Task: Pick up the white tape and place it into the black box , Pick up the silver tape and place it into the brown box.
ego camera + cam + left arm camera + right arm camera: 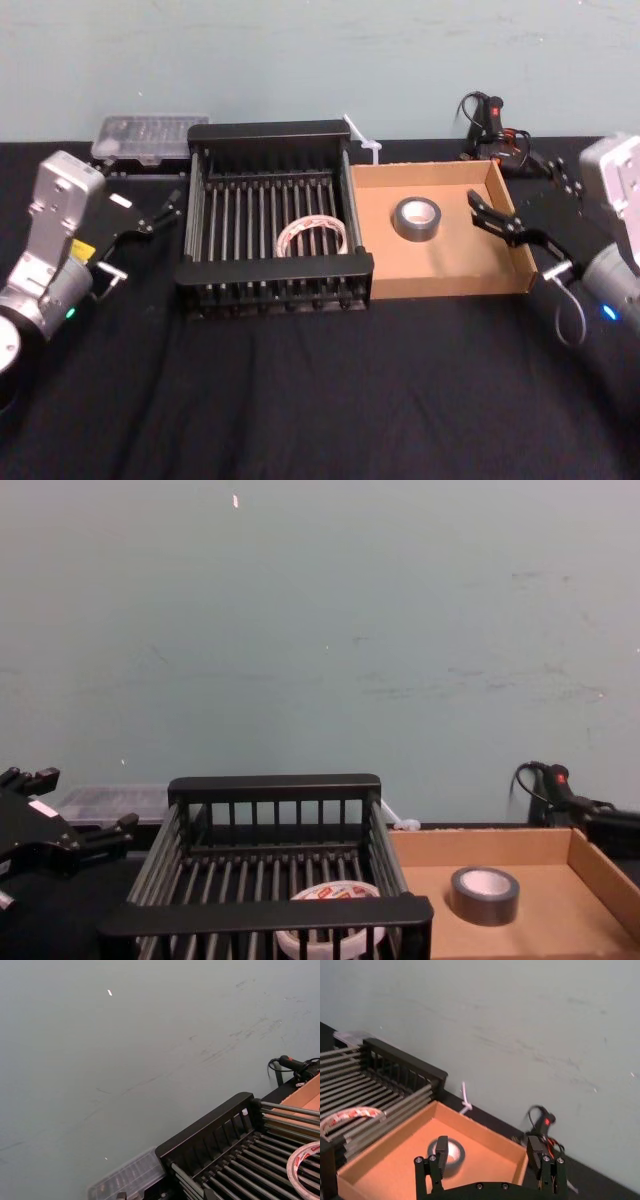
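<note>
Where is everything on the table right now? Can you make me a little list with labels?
white tape: lying flat inside the black box
silver tape: lying flat inside the brown box
boxes: side by side, black one on the left
left gripper: open, empty, left of the black box
right gripper: open, empty, over the brown box's right wall

No legible txt; red print on white tape (pixel 330 891) core too small to read.

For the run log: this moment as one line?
white tape: in black box | silver tape: in brown box | left pincer: open, beside black box | right pincer: open, over brown box
</note>
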Controlling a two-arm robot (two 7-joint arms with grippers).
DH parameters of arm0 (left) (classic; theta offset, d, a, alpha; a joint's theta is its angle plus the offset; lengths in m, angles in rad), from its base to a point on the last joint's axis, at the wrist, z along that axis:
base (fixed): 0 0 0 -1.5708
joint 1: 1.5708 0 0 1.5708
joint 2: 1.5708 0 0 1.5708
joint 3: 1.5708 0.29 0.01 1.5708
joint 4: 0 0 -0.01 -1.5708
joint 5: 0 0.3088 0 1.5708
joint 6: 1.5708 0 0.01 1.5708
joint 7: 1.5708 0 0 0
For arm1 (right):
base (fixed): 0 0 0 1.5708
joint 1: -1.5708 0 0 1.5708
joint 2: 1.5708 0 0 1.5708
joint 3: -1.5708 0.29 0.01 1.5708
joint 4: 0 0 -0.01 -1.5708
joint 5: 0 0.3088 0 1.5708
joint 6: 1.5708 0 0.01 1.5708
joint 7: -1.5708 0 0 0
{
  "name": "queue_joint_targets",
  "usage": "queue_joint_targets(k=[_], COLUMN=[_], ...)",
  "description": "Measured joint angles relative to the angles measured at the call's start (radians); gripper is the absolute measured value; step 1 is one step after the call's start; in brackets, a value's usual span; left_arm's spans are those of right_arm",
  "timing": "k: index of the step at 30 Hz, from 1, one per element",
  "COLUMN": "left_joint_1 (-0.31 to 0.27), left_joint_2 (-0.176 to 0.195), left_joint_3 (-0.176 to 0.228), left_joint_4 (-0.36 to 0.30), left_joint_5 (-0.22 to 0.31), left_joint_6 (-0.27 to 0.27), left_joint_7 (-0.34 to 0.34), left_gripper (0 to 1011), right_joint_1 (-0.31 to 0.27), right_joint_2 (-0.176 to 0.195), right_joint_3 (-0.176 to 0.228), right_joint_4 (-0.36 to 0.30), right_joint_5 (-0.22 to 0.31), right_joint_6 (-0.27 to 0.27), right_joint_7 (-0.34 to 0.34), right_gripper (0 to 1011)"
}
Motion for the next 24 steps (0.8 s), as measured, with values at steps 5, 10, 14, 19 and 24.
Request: queue_joint_targets(k=[5, 10, 14, 19, 24], left_joint_1=[0.0, 0.0, 0.0, 0.0, 0.0], left_joint_2=[0.0, 0.0, 0.0, 0.0, 0.0], left_joint_3=[0.0, 0.0, 0.0, 0.0, 0.0], left_joint_4=[0.0, 0.0, 0.0, 0.0, 0.0], left_joint_5=[0.0, 0.0, 0.0, 0.0, 0.0], left_joint_6=[0.0, 0.0, 0.0, 0.0, 0.0], left_joint_7=[0.0, 0.0, 0.0, 0.0, 0.0], left_gripper=[1001, 1001, 1002, 1001, 1001], right_joint_1=[-0.04, -0.054, -0.059, -0.058, -0.057], right_joint_2=[-0.012, -0.026, -0.032, -0.031, -0.03], right_joint_3=[0.022, 0.038, 0.046, 0.045, 0.043], right_joint_4=[-0.006, -0.008, -0.01, -0.01, -0.009], right_joint_5=[-0.009, -0.016, -0.027, -0.026, -0.025], right_joint_6=[-0.005, -0.003, 0.002, 0.002, 0.003], right_joint_7=[-0.021, -0.032, -0.043, -0.041, -0.039], right_gripper=[1002, 1002, 1002, 1002, 1002])
